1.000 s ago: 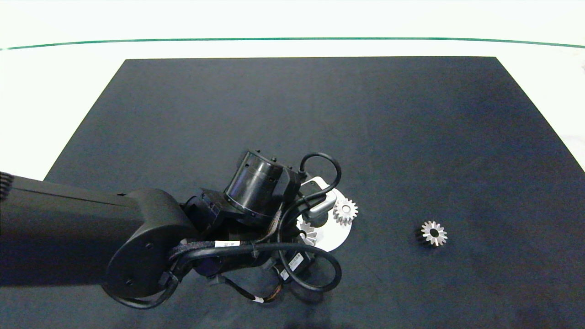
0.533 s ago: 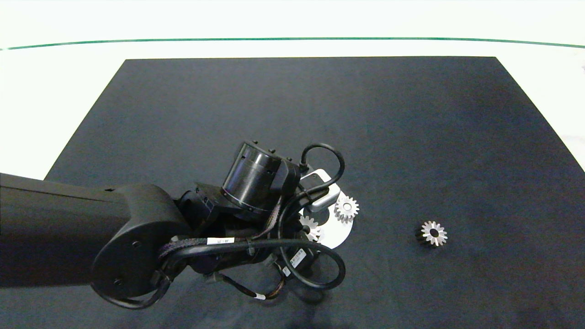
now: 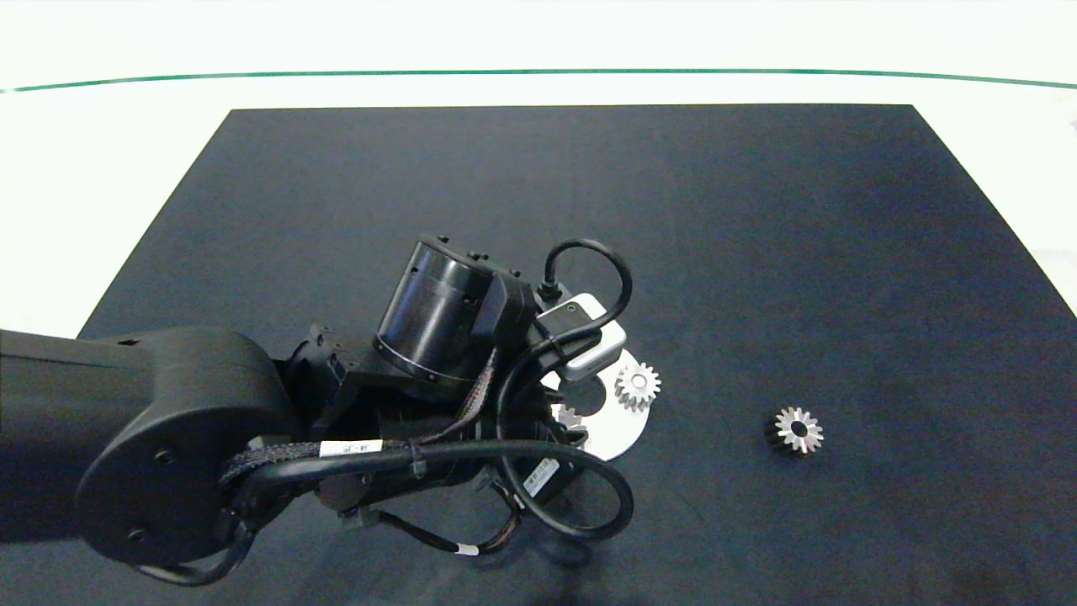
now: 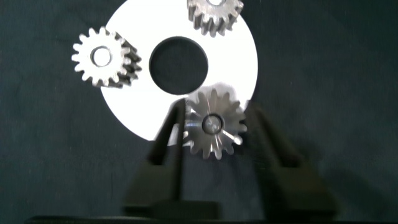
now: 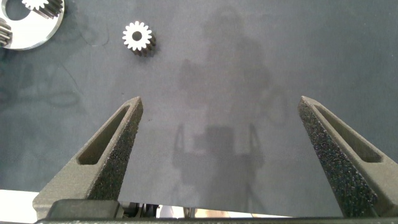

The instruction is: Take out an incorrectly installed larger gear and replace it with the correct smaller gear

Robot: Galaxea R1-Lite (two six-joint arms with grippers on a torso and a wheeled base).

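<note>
The larger gear (image 4: 214, 124), silver with long pointed teeth, sits between the fingers of my left gripper (image 4: 214, 118), which is shut on it at the edge of the round white plate (image 4: 137, 115). From above only part of the larger gear (image 3: 570, 414) shows beside the left wrist (image 3: 446, 320). Two smaller silver gears (image 4: 102, 57) (image 4: 214, 15) stand on the plate around its centre hole. The loose smaller gear (image 3: 795, 429) lies on the dark mat to the right, also seen as the smaller gear (image 5: 138, 37) ahead of my open, empty right gripper (image 5: 224, 112).
A dark mat (image 3: 757, 252) covers the white table, with its edges left, right and far. The left arm's cables (image 3: 580, 505) loop over the plate's near side. The right arm is outside the head view.
The left wrist has risen and tilted. More of the plate's near side is now covered. The loose gear has not moved.
</note>
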